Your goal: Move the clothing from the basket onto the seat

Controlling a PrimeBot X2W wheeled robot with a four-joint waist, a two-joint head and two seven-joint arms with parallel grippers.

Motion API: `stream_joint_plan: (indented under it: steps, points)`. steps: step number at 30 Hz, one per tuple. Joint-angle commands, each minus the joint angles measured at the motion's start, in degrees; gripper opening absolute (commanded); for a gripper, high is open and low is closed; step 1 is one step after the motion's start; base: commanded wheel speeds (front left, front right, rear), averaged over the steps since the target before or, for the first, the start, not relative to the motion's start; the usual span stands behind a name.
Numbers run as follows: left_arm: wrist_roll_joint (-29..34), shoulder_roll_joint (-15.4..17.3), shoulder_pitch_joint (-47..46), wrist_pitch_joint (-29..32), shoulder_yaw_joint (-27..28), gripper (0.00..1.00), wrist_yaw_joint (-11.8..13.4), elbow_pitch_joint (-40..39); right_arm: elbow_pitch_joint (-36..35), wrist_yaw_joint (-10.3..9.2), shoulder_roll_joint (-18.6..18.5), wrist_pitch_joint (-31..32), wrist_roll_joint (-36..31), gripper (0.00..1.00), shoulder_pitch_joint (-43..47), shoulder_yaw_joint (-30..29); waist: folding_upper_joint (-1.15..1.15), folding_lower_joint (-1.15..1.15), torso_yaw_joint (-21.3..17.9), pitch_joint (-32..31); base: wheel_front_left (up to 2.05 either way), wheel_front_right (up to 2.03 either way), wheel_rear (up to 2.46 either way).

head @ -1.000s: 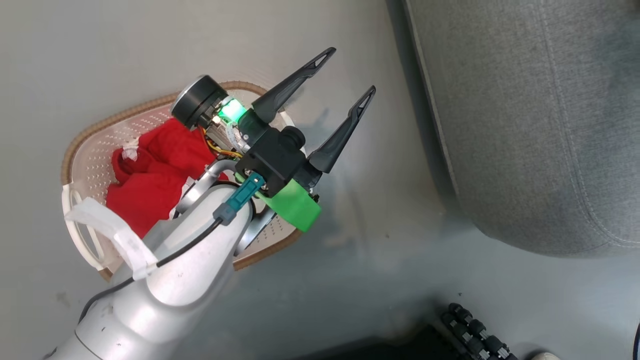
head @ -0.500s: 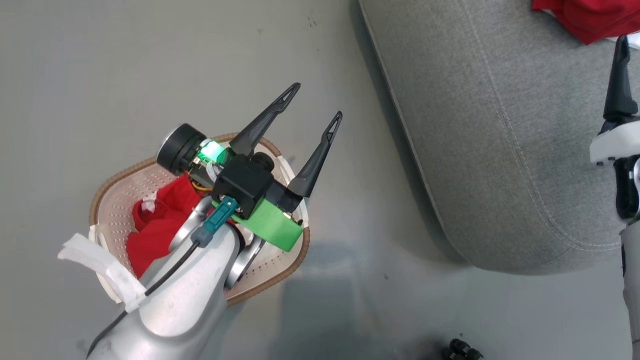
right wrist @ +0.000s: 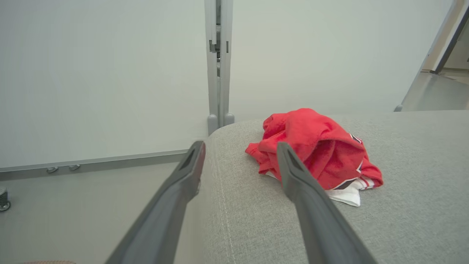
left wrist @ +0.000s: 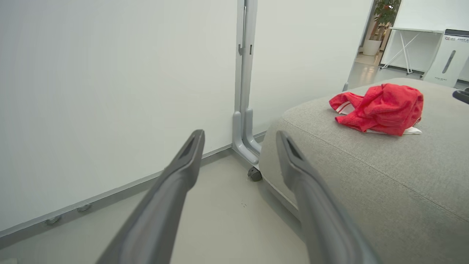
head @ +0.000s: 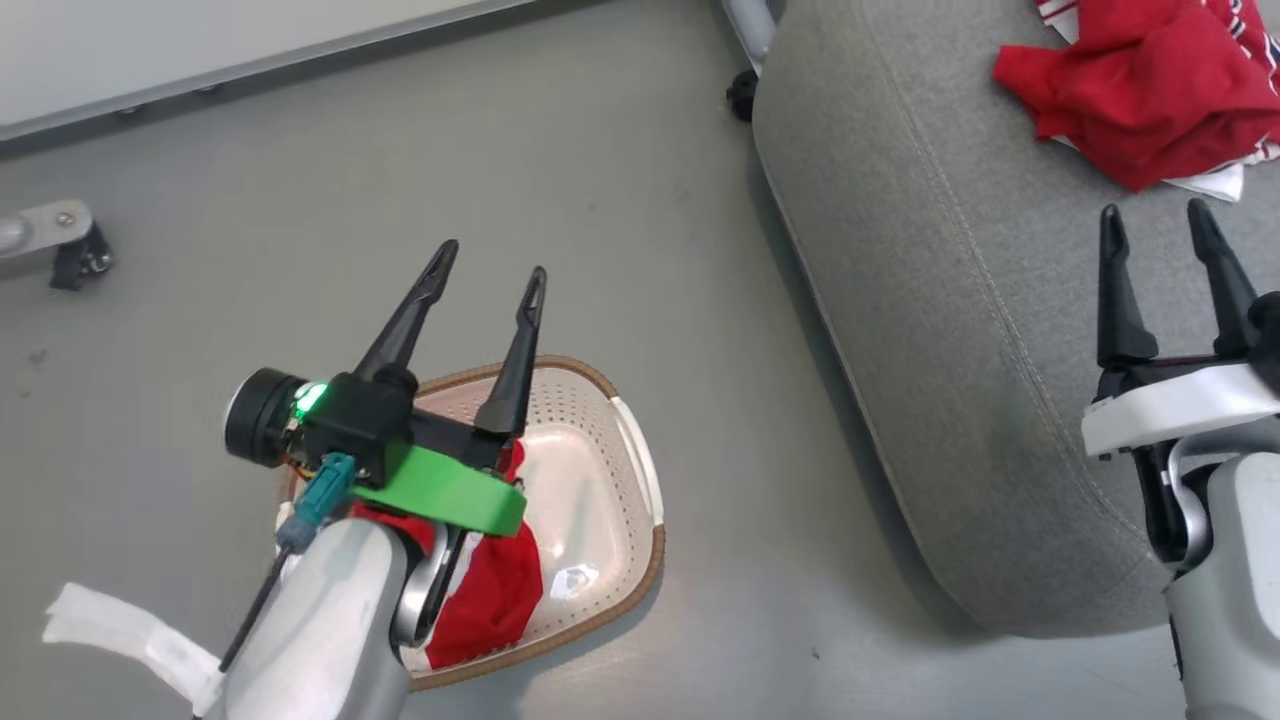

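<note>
The cream perforated basket (head: 590,470) with its brown rim sits on the floor at lower left. A crumpled red garment (head: 495,590) lies inside it, partly hidden by my left arm. My left gripper (head: 492,258) hovers open above the basket's far rim, holding nothing. On the grey seat (head: 950,300) at the right lies another red garment with white trim (head: 1140,85), which is crumpled (left wrist: 381,110) (right wrist: 318,146). My right gripper (head: 1155,220) is open over the seat (right wrist: 403,205), just short of that garment, with nothing between its fingers.
A white wall panel with a grey post (left wrist: 243,91) stands behind the seat, a small caster (head: 742,95) at its foot. A grey bracket (head: 55,240) rests on the floor at far left. Bare grey floor (head: 600,230) separates basket and seat.
The head camera has tilted and shifted, bringing the wall, the seat's garment and my right gripper into view. My left gripper now points more upright over the basket.
</note>
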Motion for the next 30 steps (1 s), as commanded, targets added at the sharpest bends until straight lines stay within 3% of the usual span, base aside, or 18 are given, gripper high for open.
stream_joint_plan:
  steps: [1,9,18,30]
  points:
    - [-0.5,-0.2,1.8,0.0,1.3,1.00,0.3,-0.2,-0.7,-0.06,0.1,-0.2,0.3,1.00,1.3,0.6,0.38,0.00,4.8,-4.4,0.00,0.00,0.00]
    - [0.9,-1.5,7.8,0.0,10.9,1.00,-0.2,-1.1,-4.0,-0.06,2.9,-0.2,-0.9,1.00,5.2,4.3,0.38,0.00,11.1,-9.1,0.00,0.00,0.00]
    - [3.2,-3.1,15.0,0.0,19.3,1.00,-1.2,-1.3,-6.3,-0.06,5.8,-0.2,-1.2,1.00,9.7,8.5,0.38,0.00,14.1,-14.1,0.00,0.00,0.00]
    - [5.7,-4.8,20.0,0.0,21.8,1.00,-2.8,-2.9,-9.9,-0.06,6.9,-0.2,-1.2,1.00,19.7,9.2,0.38,0.00,15.1,-17.6,0.00,0.00,0.00]
